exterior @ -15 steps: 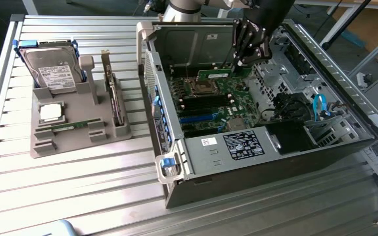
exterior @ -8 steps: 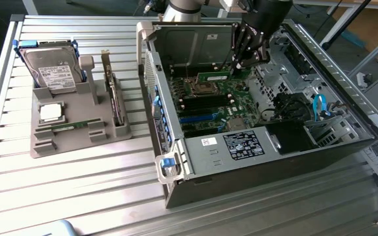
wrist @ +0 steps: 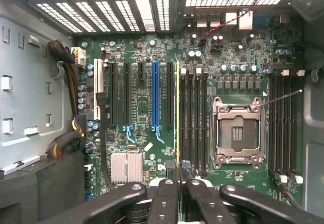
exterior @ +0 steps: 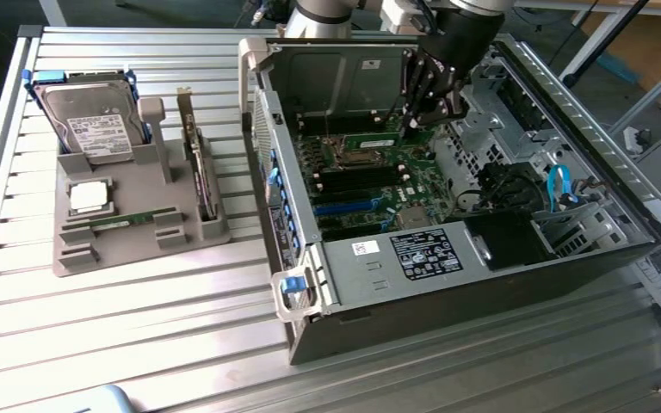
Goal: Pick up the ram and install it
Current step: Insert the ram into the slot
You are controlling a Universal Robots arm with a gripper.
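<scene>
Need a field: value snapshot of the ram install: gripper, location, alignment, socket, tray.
gripper: gripper shut on the ram, seen edge-on
location: inside the open case, over the motherboard
alignment: ram parallel to the black memory slots, apparently not seated
socket: CPU socket empty
tray: grey tray holds hard drive and processor chip

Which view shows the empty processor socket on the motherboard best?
The wrist view: the processor socket faces the camera, its metal frame whole and unobstructed. The exterior view shows the processor socket at a slant, farther off.
</scene>
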